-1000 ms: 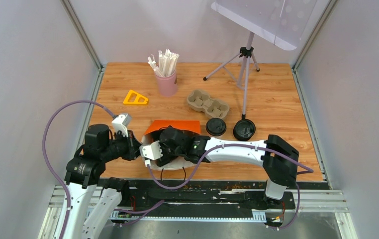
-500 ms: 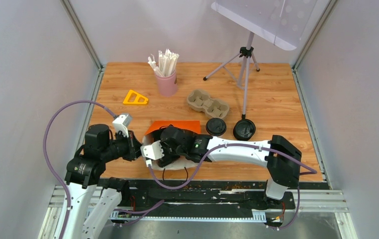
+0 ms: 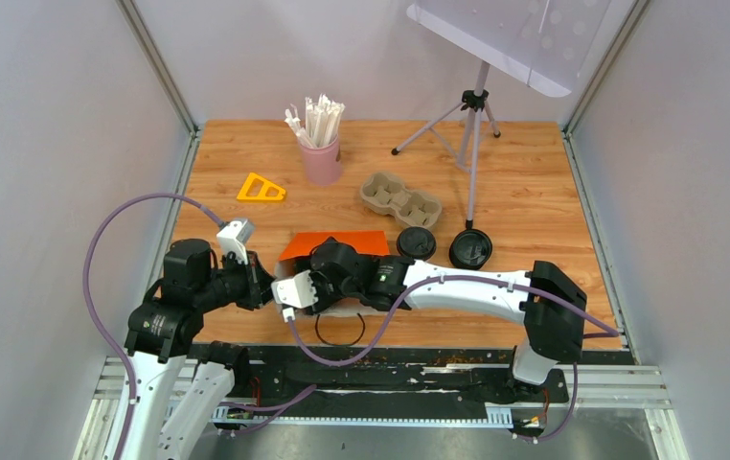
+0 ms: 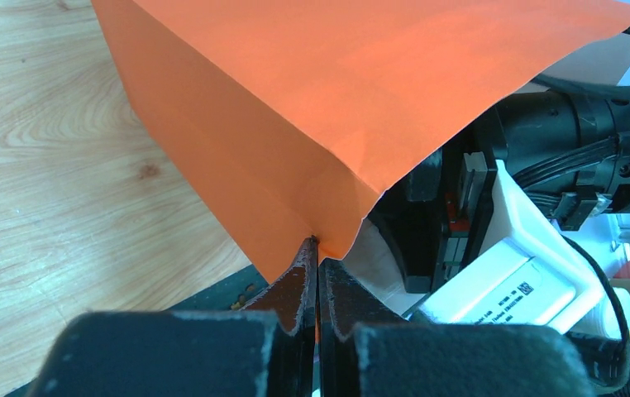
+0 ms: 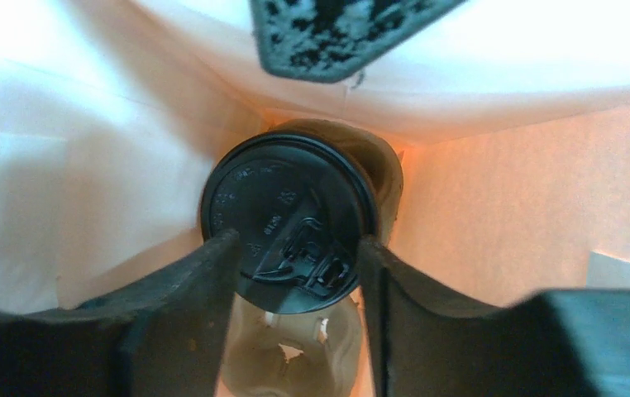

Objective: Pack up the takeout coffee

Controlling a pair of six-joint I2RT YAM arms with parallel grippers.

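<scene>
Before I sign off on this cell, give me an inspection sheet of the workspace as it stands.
Surface: wooden table, no spills seen.
Job's things: orange paper bag by the arms. A lidded cup is inside it, in a pulp carrier.
Clutter: black lid and second black lid beside the bag, and from above I cannot tell whether cups stand under them; empty cup carrier; pink cup of wrapped sticks; yellow triangle.
Hands: left hand shut on the bag's edge; right hand open inside the bag, fingers either side of the cup's lid.
Cables: purple cable loops off the left arm; another purple cable sags under the right arm.
Surroundings: tripod, grey walls.
</scene>
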